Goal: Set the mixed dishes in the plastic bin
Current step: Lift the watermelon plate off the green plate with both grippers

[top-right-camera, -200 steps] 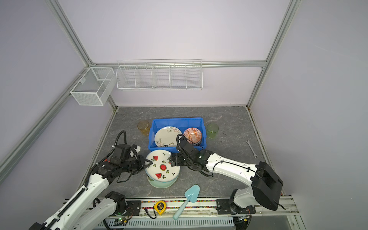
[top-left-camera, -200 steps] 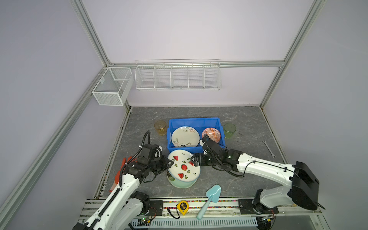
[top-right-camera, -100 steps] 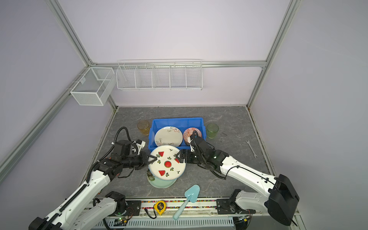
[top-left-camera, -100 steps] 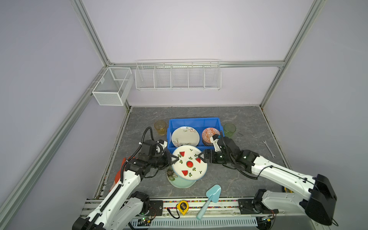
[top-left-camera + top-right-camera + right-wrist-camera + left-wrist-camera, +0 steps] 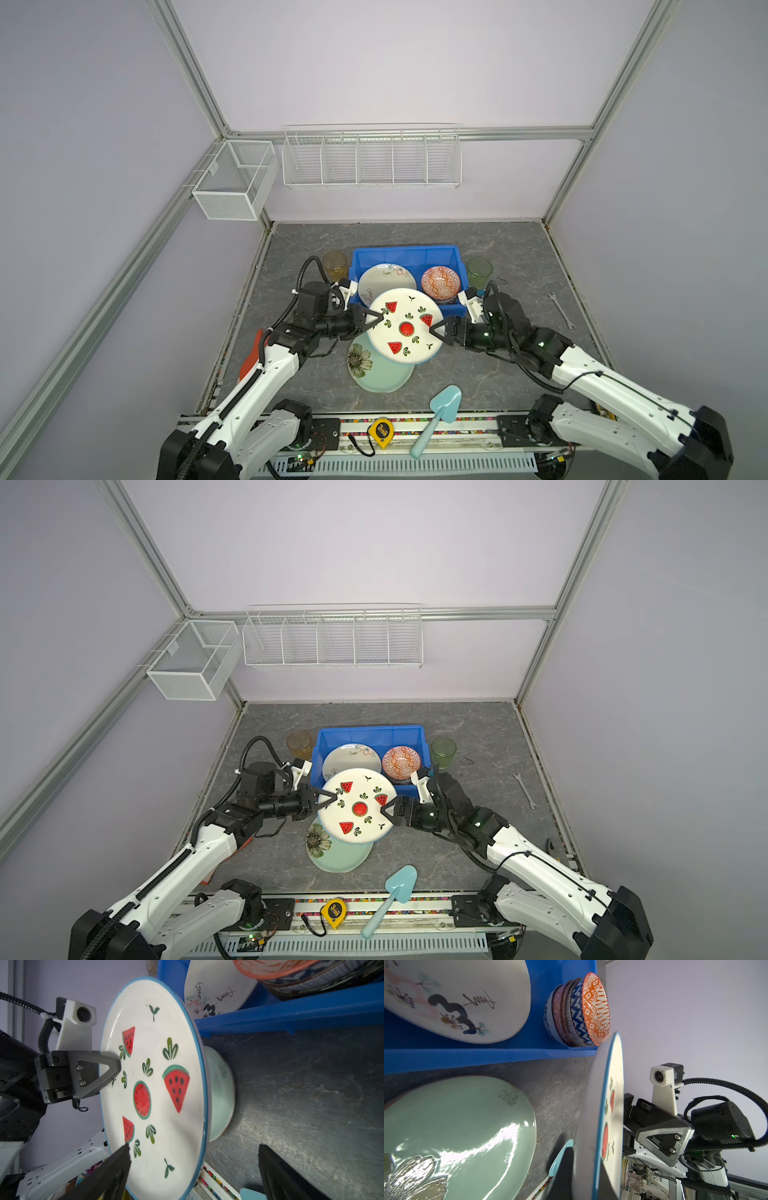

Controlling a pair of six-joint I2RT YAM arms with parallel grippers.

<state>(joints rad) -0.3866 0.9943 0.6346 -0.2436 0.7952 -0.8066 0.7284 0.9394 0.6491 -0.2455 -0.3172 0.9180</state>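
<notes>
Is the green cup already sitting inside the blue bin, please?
No, the green cup stands outside the blue bin, just beside its wall.

The watermelon plate [image 5: 405,328] and green plate [image 5: 467,1126] both look like glazed ceramic, smooth and super glossy with glare. The bin [image 5: 488,1055] is smooth blue plastic with a slight sheen. The tabletop [image 5: 311,1095] is matt grey stone-look, and my left gripper [image 5: 375,322] has matt grey plastic fingers [image 5: 99,1070] with tiny metal screws.
</notes>
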